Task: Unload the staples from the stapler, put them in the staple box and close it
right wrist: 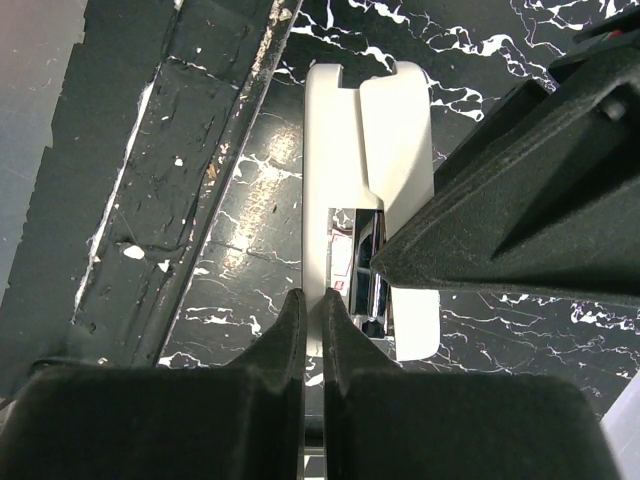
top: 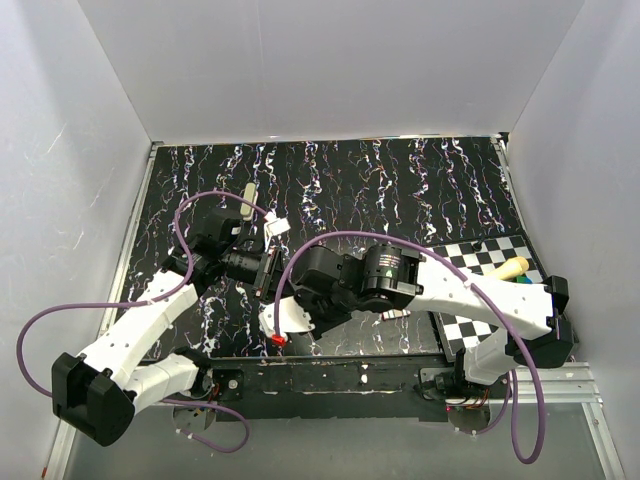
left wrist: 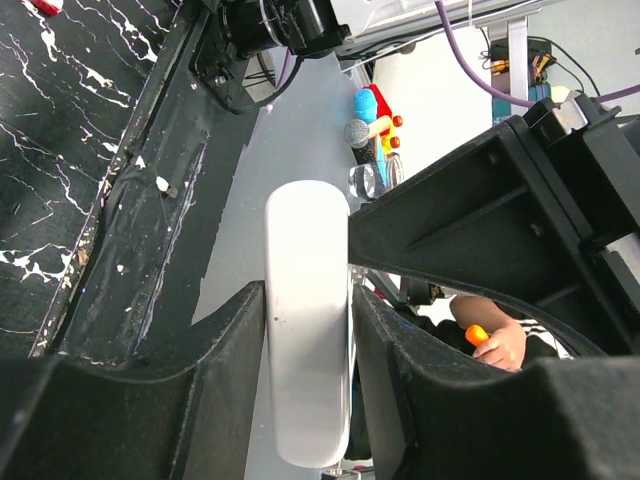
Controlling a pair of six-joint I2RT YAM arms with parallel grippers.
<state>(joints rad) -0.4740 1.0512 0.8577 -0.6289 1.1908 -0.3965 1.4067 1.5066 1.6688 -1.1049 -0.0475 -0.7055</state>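
The stapler (right wrist: 390, 140) is cream plastic with its grey metal channel (right wrist: 362, 268) exposed, held well above the black marbled mat. My right gripper (right wrist: 312, 297) is shut on a thin cream edge of the stapler's near side. My left gripper (left wrist: 307, 292) is closing on the stapler's rounded cream body (left wrist: 305, 220), and one of its fingers (right wrist: 520, 200) crosses the right wrist view. In the top view both grippers meet over the stapler (top: 283, 318) near the mat's front edge. No loose staples show.
A pale wooden stick (top: 246, 197) lies at the back left. A checkered board (top: 480, 265) with a yellowish object (top: 512, 268) sits at the right. A small red item (top: 278, 340) shows above the mat's front edge. White walls enclose the table.
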